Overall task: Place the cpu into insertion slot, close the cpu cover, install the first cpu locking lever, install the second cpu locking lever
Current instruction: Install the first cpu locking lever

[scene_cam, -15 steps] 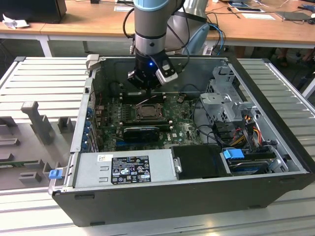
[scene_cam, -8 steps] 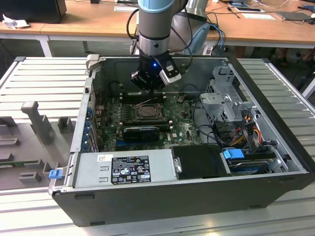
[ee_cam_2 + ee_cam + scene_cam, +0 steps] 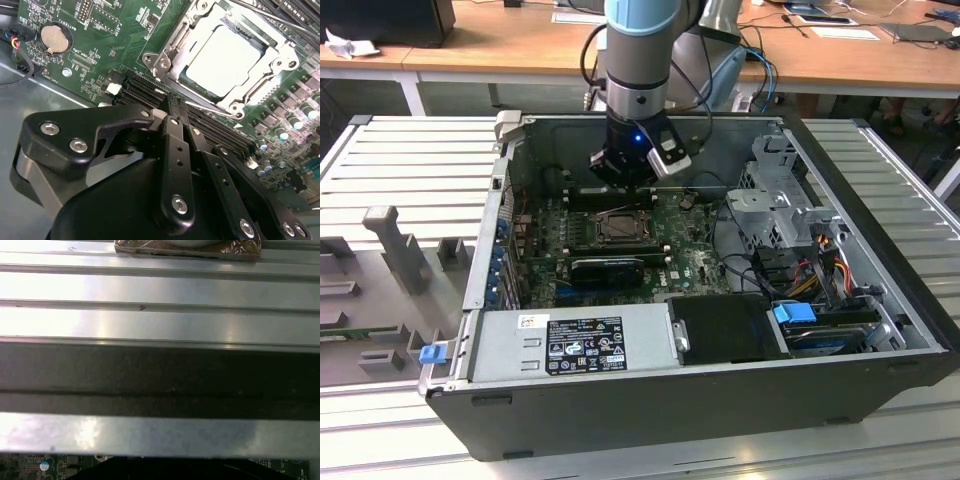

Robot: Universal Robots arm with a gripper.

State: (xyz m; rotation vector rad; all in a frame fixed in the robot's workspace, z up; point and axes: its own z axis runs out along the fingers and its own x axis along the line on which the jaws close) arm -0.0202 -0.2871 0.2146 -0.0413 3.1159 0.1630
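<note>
Pale tan-silver square cpu seated in dark silver-rimmed insertion slot, just ahead of black gripper. Fingers pressed together, pinching nothing. Thin silver cpu cover frame seemingly down around chip; latching unclear. Risk: fingertips hang near black memory slots; skewed descent could snag them.

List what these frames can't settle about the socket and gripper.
- Levers latched or not: too small at the socket in the exterior view; glare washes the cpu and cover in the second wrist view.
- Fingertips: the second wrist view shows them by the black memory slots, but not how high above.
</note>
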